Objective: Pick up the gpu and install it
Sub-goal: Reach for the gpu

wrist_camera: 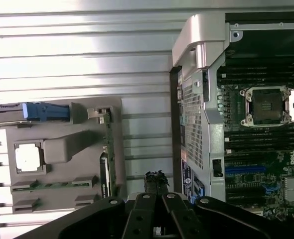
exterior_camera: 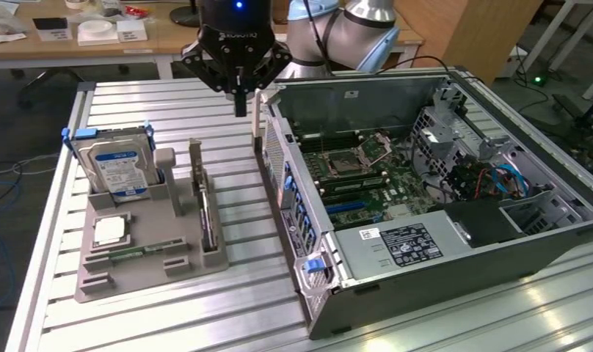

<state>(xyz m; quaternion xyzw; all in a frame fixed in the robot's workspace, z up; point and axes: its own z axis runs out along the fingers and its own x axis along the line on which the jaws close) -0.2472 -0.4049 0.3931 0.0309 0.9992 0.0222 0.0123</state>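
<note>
The gripper hangs with fingers pressed together on nothing, above the slatted table between the grey holder and the open computer case. The gpu stands on edge in that holder, well apart from the gripper

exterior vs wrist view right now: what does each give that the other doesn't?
Exterior view: the arm, the desk behind, the hard drive's labelled face, the power supply inside the case. Wrist view: a straight-down look at the gpu's top edge in the tray, the shut gripper seen between tray and case. Both: gripper, gpu, tray, case, CPU socket.
</note>
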